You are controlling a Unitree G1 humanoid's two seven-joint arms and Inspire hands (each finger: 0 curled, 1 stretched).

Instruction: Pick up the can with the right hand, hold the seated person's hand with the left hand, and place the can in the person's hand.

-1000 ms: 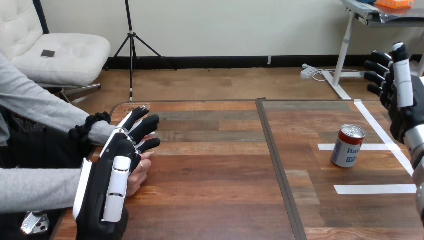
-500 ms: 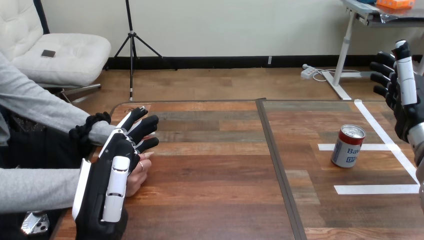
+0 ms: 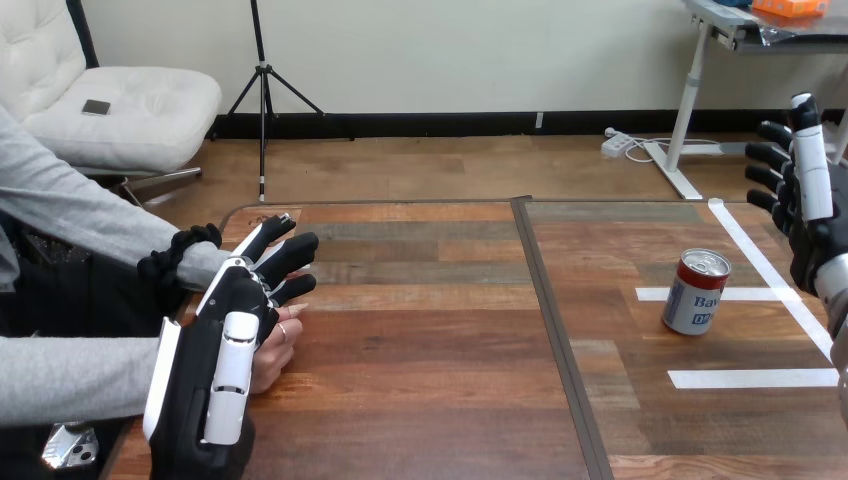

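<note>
Red-and-white can [image 3: 697,291] is standing ungrasped on the table [image 3: 450,400]. Right hand [image 3: 812,220] is hovering right of the can, fingers straight and spread. Far left of the can, left hand [image 3: 215,370] is hovering straight-fingered over the person's hand [image 3: 272,355], seemingly not clasping it.

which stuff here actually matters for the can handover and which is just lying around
For the job:
- can, upright on the table's right part
- right hand, open, raised to the can's right, apart from it
- left hand, open, next to the person's hand

Just there:
- white tape strips on the table
</note>
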